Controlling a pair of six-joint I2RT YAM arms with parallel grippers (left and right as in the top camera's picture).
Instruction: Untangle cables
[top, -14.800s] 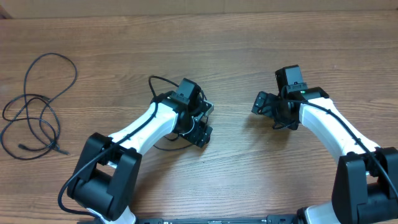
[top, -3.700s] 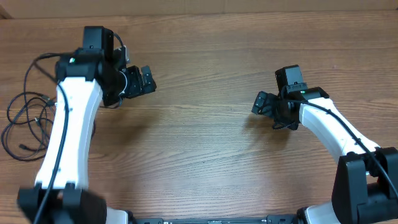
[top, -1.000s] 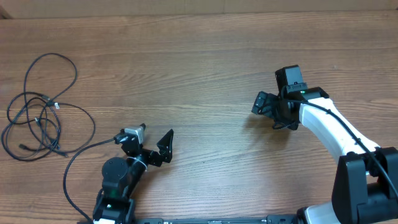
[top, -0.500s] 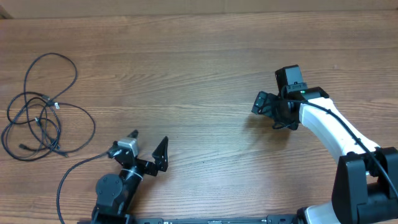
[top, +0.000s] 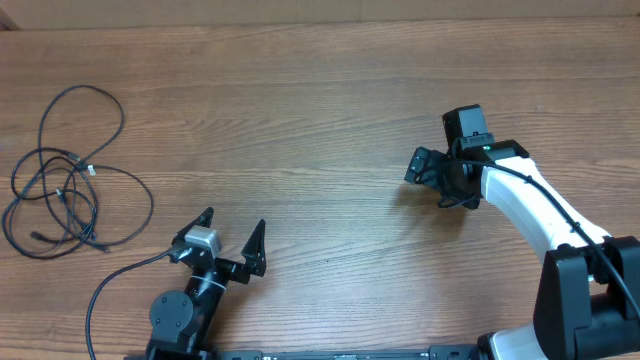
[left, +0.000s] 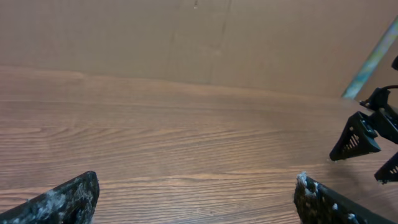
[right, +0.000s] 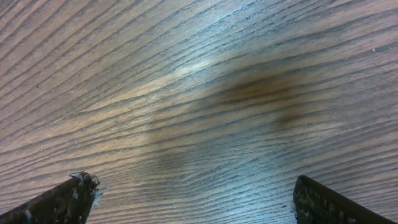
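The cables (top: 62, 190) lie as a loose tangle of thin black loops on the wooden table (top: 320, 90) at the far left. One strand curves out to the right, and small plug ends show near the middle. My left gripper (top: 231, 228) sits by the near edge, right of the tangle and apart from it. It is open and empty, pointing away across the table. The left wrist view shows only bare wood between its fingertips (left: 68, 198). My right gripper (top: 432, 180) hovers over the right half, open, with nothing but wood grain below its fingertips (right: 326, 202).
A cardboard wall (left: 186, 37) stands along the table's far edge. The right gripper's fingers (left: 364, 140) show at the right edge of the left wrist view. A thicker black wire (top: 110, 290) fixed to the left arm loops over the near-left table.
The left arm has drawn back toward the near edge and its gripper has swung round to point away. Cables and right arm have not moved in the last second.
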